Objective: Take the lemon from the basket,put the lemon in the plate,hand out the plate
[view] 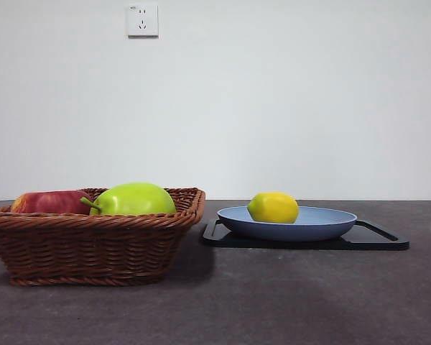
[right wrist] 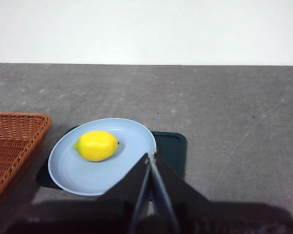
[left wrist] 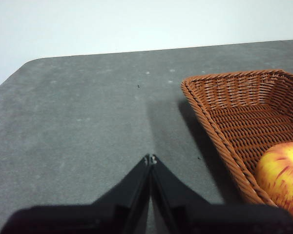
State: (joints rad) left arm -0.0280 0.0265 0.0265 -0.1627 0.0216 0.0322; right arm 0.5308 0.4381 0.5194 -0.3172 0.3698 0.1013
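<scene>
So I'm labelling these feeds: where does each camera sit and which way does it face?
Front: table height, level across basket, plate and lemon toward the wall; no arm shows.
Left wrist: above the table by the basket; shut left gripper shows.
Right wrist: above the plate; shut right gripper shows.
All three share the basket.
</scene>
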